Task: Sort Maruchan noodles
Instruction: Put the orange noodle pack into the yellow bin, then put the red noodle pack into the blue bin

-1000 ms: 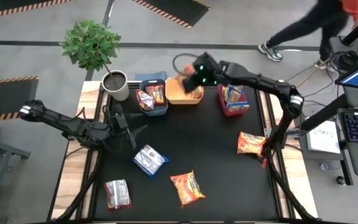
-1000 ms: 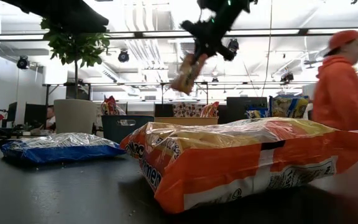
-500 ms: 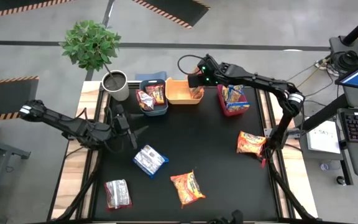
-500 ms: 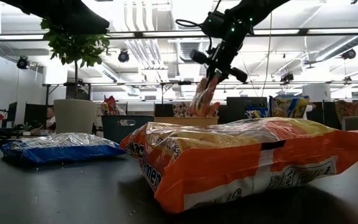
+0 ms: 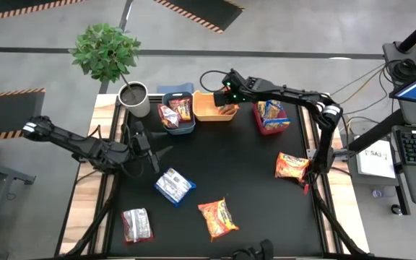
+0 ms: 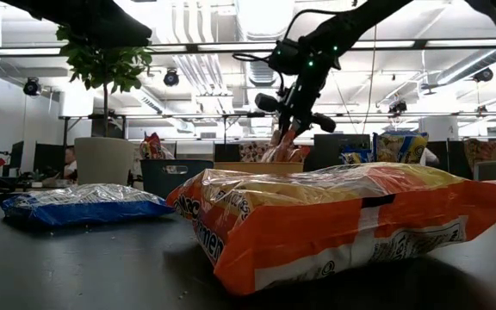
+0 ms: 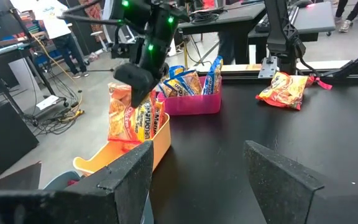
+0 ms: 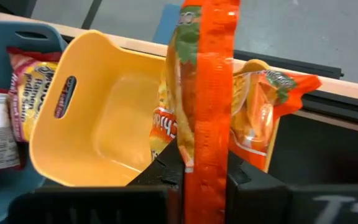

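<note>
Orange plastic crinkles between the pressed fingers of the right gripper (image 5: pixel 226 99), which pinches one orange Maruchan packet (image 8: pixel 205 93) upright by its edge, its lower end inside the yellow bin (image 5: pixel 206 113) at about twelve o'clock on the black table (image 5: pixel 244 166). A second orange packet (image 8: pixel 263 112) leans inside that bin, against its wall.

Three bins stand in a row along the far edge. Just beside the yellow one, toward eleven o'clock, the blue bin (image 5: pixel 183 130) holds two dark red packets (image 5: pixel 173 112). Toward one o'clock, the red bin (image 5: pixel 266 131) holds blue-and-yellow packets (image 5: pixel 271 110); the left wrist view shows at least two, though I cannot count them exactly.

Four packets lie loose on the table: one orange packet (image 5: pixel 292 166) at three o'clock near the right arm's base, one orange packet (image 5: pixel 217 218) at six o'clock, one blue-and-white packet (image 5: pixel 174 186) at about eight o'clock, and one dark red packet (image 5: pixel 136 224) at seven o'clock in the near left corner.

At nine o'clock, the left gripper (image 5: pixel 155 154) waits low over the table with its fingers spread, holding nothing. One white pot with a green plant (image 5: pixel 133 98) stands at eleven o'clock beside the blue bin.
</note>
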`<act>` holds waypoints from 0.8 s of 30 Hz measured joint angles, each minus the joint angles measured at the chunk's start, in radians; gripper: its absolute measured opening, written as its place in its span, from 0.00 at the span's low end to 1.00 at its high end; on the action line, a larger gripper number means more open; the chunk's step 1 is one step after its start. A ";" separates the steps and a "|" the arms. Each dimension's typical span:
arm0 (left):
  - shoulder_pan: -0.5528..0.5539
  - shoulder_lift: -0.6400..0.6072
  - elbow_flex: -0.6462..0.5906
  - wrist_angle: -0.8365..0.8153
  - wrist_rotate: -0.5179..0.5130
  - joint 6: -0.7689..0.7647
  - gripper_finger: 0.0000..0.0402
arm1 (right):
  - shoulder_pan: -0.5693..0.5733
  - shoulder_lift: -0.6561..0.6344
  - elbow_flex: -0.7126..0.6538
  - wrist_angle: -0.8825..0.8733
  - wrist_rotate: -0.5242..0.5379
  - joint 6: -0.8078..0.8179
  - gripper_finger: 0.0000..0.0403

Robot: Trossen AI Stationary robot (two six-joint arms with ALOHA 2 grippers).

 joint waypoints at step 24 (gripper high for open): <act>0.000 0.003 0.000 0.000 0.000 -0.016 0.58 | 0.132 -0.045 0.026 0.024 -0.052 -0.228 0.47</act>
